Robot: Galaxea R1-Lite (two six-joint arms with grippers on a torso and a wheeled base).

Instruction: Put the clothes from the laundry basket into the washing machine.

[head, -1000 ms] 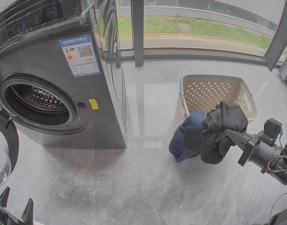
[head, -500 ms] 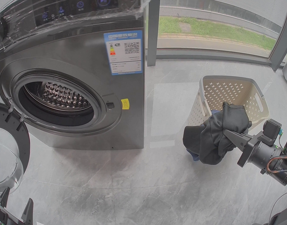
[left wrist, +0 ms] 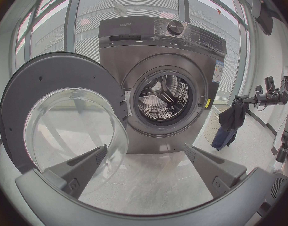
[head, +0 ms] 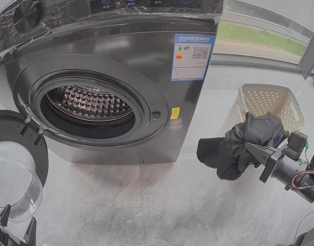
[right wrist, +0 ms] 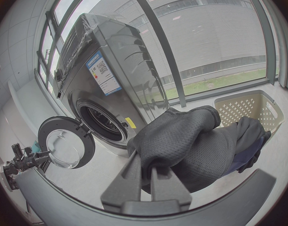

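My right gripper [head: 248, 145] is shut on a bundle of dark grey clothes [head: 239, 154], held in the air just in front of the beige laundry basket [head: 270, 101]. A blue garment [left wrist: 223, 139] hangs under the dark one [left wrist: 234, 116], down beside the basket [left wrist: 212, 126]. In the right wrist view the grey fabric [right wrist: 188, 138] bulges over my gripper [right wrist: 147, 165]. The grey washing machine [head: 105, 48] stands to the left, its drum [head: 90, 103] open and bare. My left gripper [head: 16, 222] is open and low, near the swung-out door [head: 13, 144].
The round door with its glass bowl [left wrist: 75, 132] stands open left of the drum opening [left wrist: 162, 98]. Grey marble floor [head: 146, 202] stretches between machine and basket. Tall windows [head: 266, 24] close off the back and a wall runs along the right.
The whole head view has swung: the washing machine now sits farther right and nearer the centre. The right gripper still holds the clothes; the blue garment is now mostly hidden behind the dark one.
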